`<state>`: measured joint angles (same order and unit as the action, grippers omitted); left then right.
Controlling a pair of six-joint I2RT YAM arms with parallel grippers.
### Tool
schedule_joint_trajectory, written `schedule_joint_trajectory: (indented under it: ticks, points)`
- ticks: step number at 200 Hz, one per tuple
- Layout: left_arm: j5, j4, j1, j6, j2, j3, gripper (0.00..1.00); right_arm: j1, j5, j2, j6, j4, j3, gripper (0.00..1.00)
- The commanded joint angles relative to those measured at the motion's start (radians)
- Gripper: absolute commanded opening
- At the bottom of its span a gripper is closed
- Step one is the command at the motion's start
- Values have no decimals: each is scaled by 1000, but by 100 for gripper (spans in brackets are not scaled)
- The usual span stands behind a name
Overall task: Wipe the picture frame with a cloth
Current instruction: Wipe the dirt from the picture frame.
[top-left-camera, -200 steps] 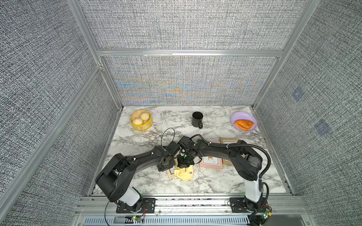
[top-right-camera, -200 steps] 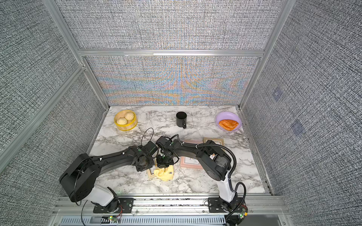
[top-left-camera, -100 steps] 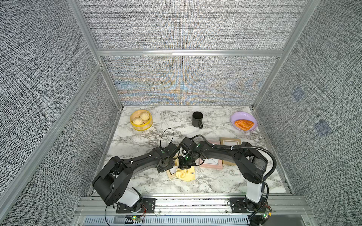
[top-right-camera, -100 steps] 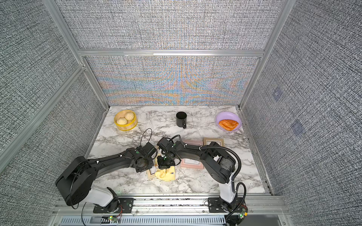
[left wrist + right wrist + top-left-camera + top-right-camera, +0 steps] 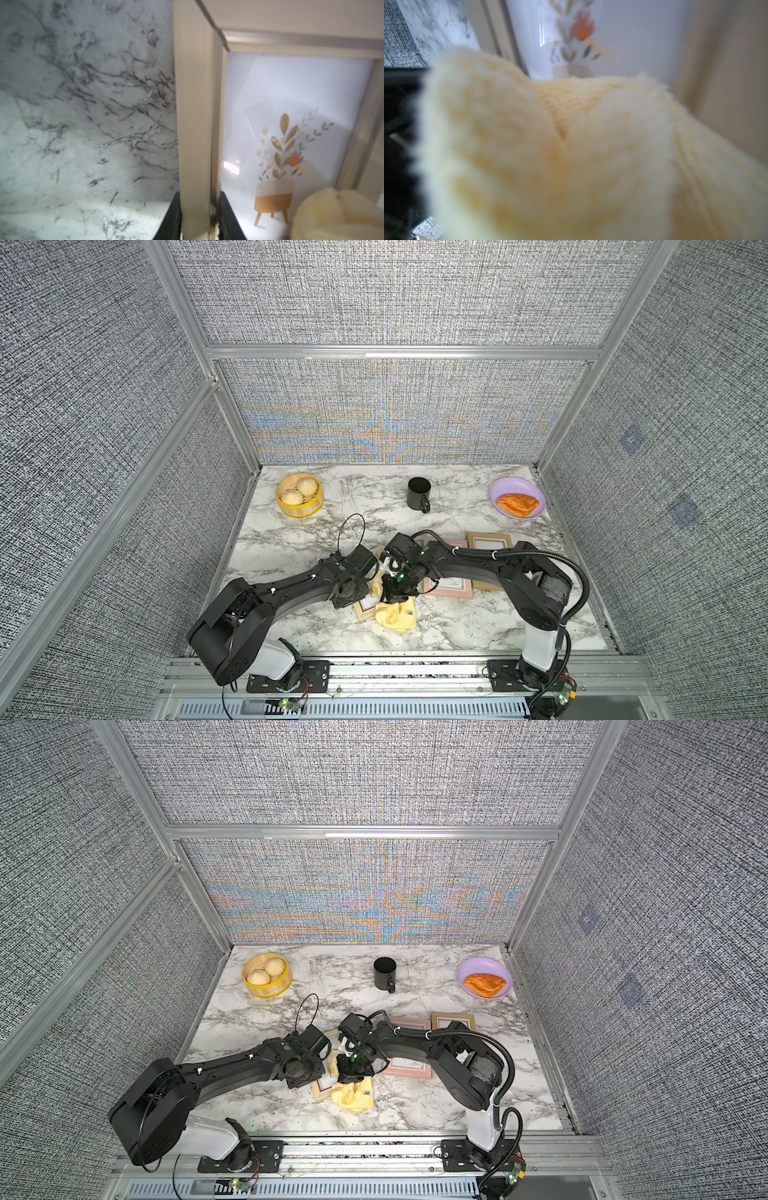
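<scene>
Shifted slightly since a second ago, the right claw (image 5: 397, 594) is pinching the yellow cloth (image 5: 395, 614) tight and pressing it onto the pale picture frame (image 5: 365, 609). The left claw (image 5: 197, 216) is clamping that frame's side rail. The cloth is draping over the frame's corner and spilling onto the marble bench (image 5: 291, 539).

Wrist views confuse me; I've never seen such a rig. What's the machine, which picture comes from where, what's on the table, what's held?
Two robot arms work at a marble table. Both top views look down from overhead; each wrist view rides on one arm. The left pincer clamps a rail of the pale picture frame. The right pincer grips the yellow cloth on that frame. Nearby: a pink frame, a tan frame, a black mug, a steamer of buns, a pastry on a purple plate.
</scene>
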<state>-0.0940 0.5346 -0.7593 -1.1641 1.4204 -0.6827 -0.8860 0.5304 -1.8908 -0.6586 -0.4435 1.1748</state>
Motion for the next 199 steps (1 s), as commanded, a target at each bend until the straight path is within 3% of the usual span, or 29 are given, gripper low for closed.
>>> schedule_joint_trajectory:
  ticks: [1,39,67,104,148,199]
  points:
    - [13,46,0,-19,-21,24,0,1,-76,-12,23,-85,1,0]
    - [20,29,1,-19,-50,32,0,-72,102,-64,-84,37,40,0]
    - [22,8,0,-28,-58,33,0,-118,160,-95,-161,94,56,0]
    - [17,-49,0,-51,-68,62,0,-119,118,-98,-149,26,40,0]
    - [15,-109,0,-71,-63,71,0,11,-16,-1,-75,-90,-24,0]
    - [17,-116,0,-80,-60,68,0,-96,46,-104,-99,-79,122,0]
